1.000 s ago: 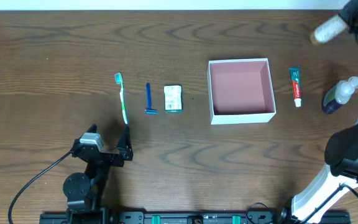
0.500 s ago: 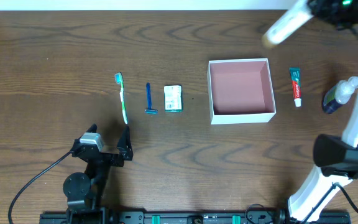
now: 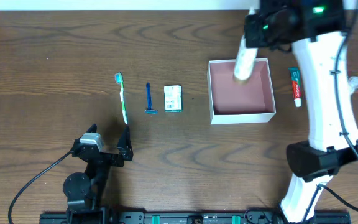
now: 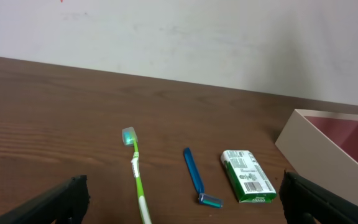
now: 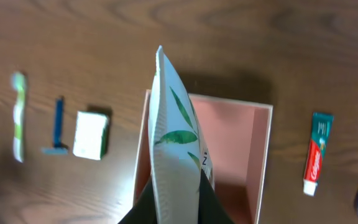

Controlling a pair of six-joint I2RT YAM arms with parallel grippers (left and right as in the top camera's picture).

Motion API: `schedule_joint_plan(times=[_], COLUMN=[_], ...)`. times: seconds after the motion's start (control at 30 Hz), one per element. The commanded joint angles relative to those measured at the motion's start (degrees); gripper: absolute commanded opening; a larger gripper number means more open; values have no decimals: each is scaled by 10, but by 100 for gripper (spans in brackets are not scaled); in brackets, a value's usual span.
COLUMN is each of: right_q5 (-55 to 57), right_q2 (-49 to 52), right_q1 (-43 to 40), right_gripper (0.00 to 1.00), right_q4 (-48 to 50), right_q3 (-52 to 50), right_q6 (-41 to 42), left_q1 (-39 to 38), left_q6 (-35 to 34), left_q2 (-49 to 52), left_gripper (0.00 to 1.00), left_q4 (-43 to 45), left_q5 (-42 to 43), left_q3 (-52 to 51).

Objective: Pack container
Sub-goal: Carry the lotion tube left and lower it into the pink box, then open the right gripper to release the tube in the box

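The container (image 3: 257, 99), a square white box with a pink inside, sits right of the table's middle, and its pink inside (image 5: 241, 137) also shows in the right wrist view. My right gripper (image 3: 254, 41) is shut on the crimped end of a white tube with green leaf print (image 3: 244, 64). The tube (image 5: 174, 137) hangs tip down over the container's back left part. My left gripper (image 3: 109, 134) stands open near the front left with nothing between its fingers (image 4: 61, 199).
A green toothbrush (image 3: 122, 96), a blue razor (image 3: 148, 98) and a small green-and-white box (image 3: 173, 98) lie in a row left of the container. A toothpaste tube (image 3: 296, 86) lies to its right. A pump bottle (image 3: 357, 81) is mostly hidden behind my right arm.
My right arm has swung left from the far right back corner, carrying the white tube to above the container. The left arm has not moved.
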Motion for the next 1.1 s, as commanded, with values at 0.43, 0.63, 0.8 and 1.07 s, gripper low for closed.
schedule_joint_plan(times=[0.43,0.63,0.8,1.07], right_q5=[47,32,32,32], right_q2=[-11,-11,-11,-11], right_q1=[40,42,51,62], right_gripper=[1,1,1,1], right_q4=[175,219,232,277], right_q3=[-199,-228,-246,-289], right_q6=[70,89,98,98], left_q1=[2,2,2,2], left_q6=[-5,-5,-5,-5], left_q2=[-1,-1,-1,-1], left_gripper=[98,98,98,98], left_q4=[-19,-19,-19,-19], left_q5=[6,6,6,6], left_q3=[-10,-10,-10,-10])
